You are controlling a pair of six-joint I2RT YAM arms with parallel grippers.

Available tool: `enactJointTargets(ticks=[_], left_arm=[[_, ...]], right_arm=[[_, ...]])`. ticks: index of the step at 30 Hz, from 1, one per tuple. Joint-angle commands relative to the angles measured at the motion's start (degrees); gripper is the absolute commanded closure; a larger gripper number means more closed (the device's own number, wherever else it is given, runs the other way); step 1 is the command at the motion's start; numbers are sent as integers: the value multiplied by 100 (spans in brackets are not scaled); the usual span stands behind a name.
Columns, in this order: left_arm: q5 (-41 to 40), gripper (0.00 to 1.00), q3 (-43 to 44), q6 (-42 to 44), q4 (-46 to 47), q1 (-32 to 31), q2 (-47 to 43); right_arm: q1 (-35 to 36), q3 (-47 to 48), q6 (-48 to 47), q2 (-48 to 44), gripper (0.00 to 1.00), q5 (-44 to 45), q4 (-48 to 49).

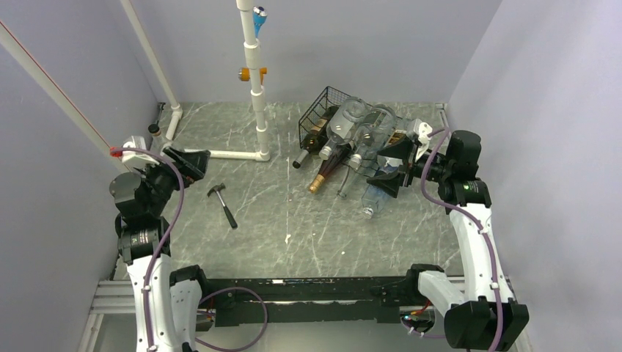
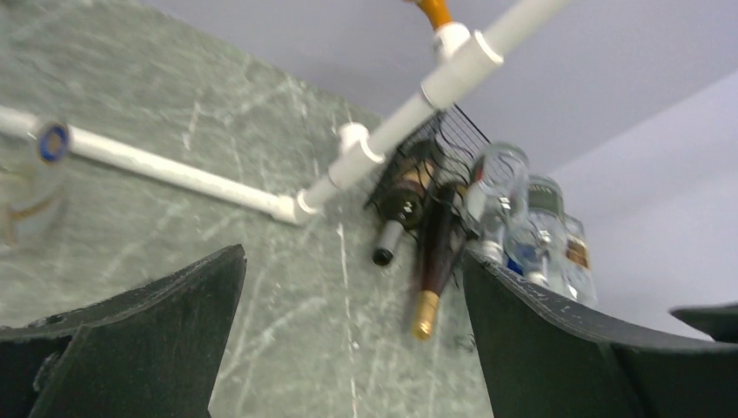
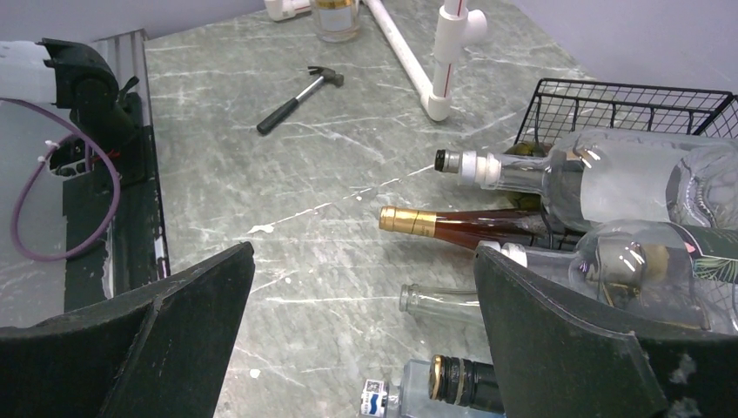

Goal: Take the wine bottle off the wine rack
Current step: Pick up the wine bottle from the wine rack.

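Glass, dark and smooth under a gold foil cap, the wine bottle [image 3: 474,228] lies on its side low in the black wine rack [image 3: 627,106] at the table's [image 3: 348,165] far right. Its neck pokes out between the clear bottles [image 3: 609,178] piled over and beside it. I'd judge it heavy, rigid, slick and breakable, so the bare neck just behind the foil looks the place to grip, drawing straight out lest the neighbours roll. Both sets of jaws stand wide apart and empty: the right gripper [image 1: 389,165] just beside the bottles, the left gripper [image 1: 187,161] well away.
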Motion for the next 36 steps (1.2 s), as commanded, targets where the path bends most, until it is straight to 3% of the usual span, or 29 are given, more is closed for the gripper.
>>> enactJointTargets(ticks=[1,13,28,36], left_arm=[[839,1,64,-301,-398,-40,-68],[1226,0,-61,-60,-559,-628,-172],[-539,0,57,1576,-256,-3870,670],[-991,0,146,2081,59,-4675,1318]], right_arm=[[-25,2,-7,4,0,-107,220],[-30,94,-282,151,0,20,-52],[-343,-15,-639,222,0,-21,-160],[-653,-21,-686,252,0,-92,-170]])
